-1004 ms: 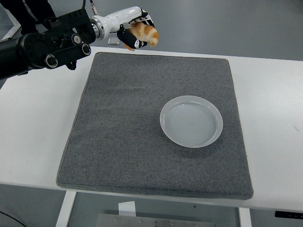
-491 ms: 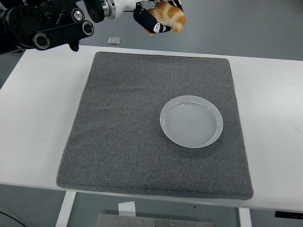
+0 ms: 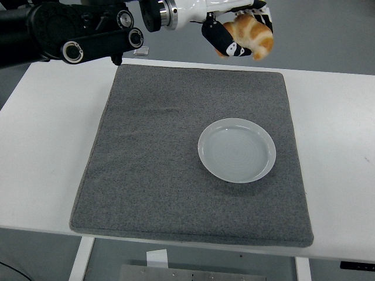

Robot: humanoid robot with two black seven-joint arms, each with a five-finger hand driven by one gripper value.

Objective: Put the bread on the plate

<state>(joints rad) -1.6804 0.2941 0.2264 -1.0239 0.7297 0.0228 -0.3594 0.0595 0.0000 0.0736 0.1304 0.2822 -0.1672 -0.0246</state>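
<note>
A golden-brown piece of bread point(image 3: 253, 35) hangs in the air above the far edge of the grey mat, held in my left hand point(image 3: 237, 34), whose black-and-white fingers are curled around it. The arm reaches in from the upper left across the top of the view. A round white plate point(image 3: 237, 150) lies on the mat right of centre, well below and slightly left of the bread. It holds nothing. My right arm does not show.
A large grey mat point(image 3: 158, 158) covers most of the white table point(image 3: 41, 152). A small grey object point(image 3: 140, 52) lies on the floor beyond the mat's far left corner, partly behind the arm.
My left hand has carried the bread to the right along the mat's far edge, from above its left part to above its right part. The plate has stayed put.
</note>
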